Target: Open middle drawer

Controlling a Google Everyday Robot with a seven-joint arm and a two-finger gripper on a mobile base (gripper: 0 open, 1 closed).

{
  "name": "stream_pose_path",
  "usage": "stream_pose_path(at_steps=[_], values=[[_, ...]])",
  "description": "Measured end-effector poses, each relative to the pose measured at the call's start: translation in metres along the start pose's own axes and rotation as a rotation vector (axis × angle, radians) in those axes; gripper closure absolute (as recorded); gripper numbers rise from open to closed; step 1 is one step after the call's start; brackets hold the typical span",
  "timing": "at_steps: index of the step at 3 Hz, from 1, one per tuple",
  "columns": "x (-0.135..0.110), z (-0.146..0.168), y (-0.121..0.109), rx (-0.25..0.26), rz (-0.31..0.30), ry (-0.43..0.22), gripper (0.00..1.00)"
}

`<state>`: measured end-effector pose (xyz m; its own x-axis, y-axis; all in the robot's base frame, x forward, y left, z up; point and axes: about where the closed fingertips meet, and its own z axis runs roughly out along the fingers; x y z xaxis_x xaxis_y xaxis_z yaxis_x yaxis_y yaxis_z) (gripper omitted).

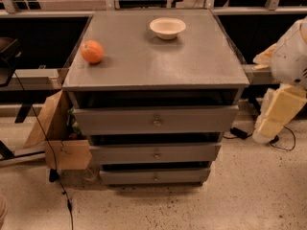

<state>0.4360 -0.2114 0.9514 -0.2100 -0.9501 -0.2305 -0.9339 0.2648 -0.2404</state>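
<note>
The grey cabinet has three stacked drawers, each with a small round knob. The middle drawer has a mid-sized front with its knob at centre, and it looks pushed in. The taller top drawer is above it and the slimmest bottom drawer is below it. My arm is at the right edge, off to the right of the cabinet. Its cream end part, the gripper, hangs higher than the cabinet top, well apart from the drawer fronts and touching nothing.
An orange lies on the cabinet top at the left and a white bowl at the back. Cardboard boxes stand at the cabinet's left side. Cables run over the speckled floor. Rails and dark benches stand behind.
</note>
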Motion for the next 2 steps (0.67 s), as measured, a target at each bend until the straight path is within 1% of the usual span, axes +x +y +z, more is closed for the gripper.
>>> stream_pose_path(at_steps=[1,2], values=[[0.006,0.056,0.017,-0.035,0.016,-0.083,0.0],[0.017,0.128,0.035,-0.081,0.046,-0.21,0.0]])
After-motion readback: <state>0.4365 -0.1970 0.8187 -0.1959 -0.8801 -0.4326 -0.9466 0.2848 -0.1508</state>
